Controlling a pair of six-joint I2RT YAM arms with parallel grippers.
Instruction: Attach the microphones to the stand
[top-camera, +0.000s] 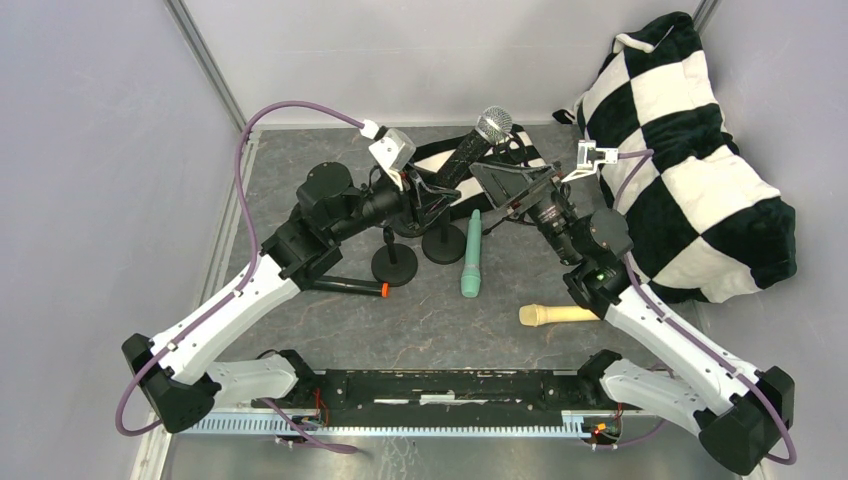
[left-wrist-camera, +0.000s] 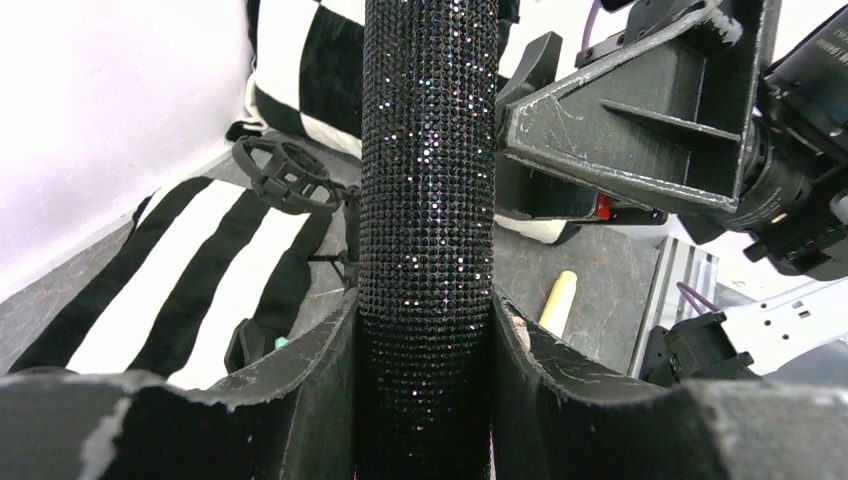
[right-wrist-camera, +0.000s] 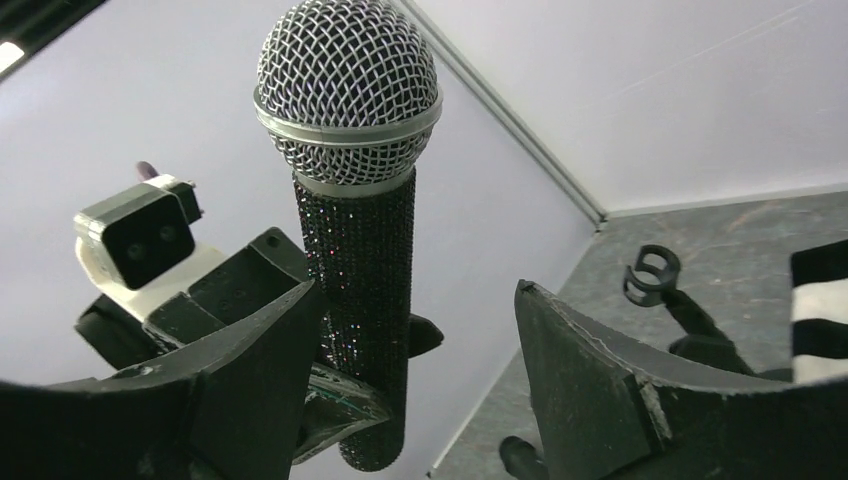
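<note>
1. The left gripper is clamped on the black microphone with the silver mesh head, its fingers pressing both sides of the glittering body.
2. That microphone is held above the middle of the grey table, toward the far side. It leans with its head up, far and to the right. Its lower end sits in no clip.
3. The right gripper stands wide open just right of the same microphone. The body lies close by one finger (contact cannot be judged), and the other finger is well apart from it.
4. Three round-based stands are below the grippers, the nearest stand to the left, another just beside it and the third mostly hidden under the left gripper. One empty clip shows in the left wrist view.
5. The mint green microphone lies flat on the table just right of the stands, pointing near to far.
6. The cream-yellow microphone lies nearer and further right, beside the right arm.
7. The black microphone with the orange ring lies on the left, partly under the left arm.
8. A striped cloth lies at the far middle and a checked cushion fills the far right corner.
</note>
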